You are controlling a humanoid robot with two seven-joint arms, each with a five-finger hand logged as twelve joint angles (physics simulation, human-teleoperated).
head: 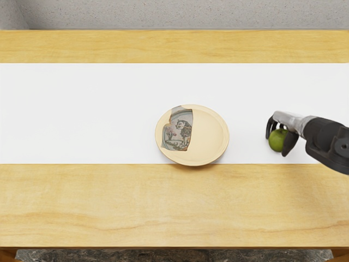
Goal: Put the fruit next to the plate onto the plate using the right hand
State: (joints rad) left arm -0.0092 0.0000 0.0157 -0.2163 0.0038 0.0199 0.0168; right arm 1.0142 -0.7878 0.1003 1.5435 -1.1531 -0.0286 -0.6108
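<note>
My right hand (284, 131) is clamped on the green fruit (276, 140) — fingers curled round it, low over the white runner (82, 109). The plate (210, 134) sits well to my hand's left — apart from the fruit.

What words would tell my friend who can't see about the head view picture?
The right robot hand curls its fingers around a green fruit on a white strip, to the right of a tan plate with no fruit on it.
</note>
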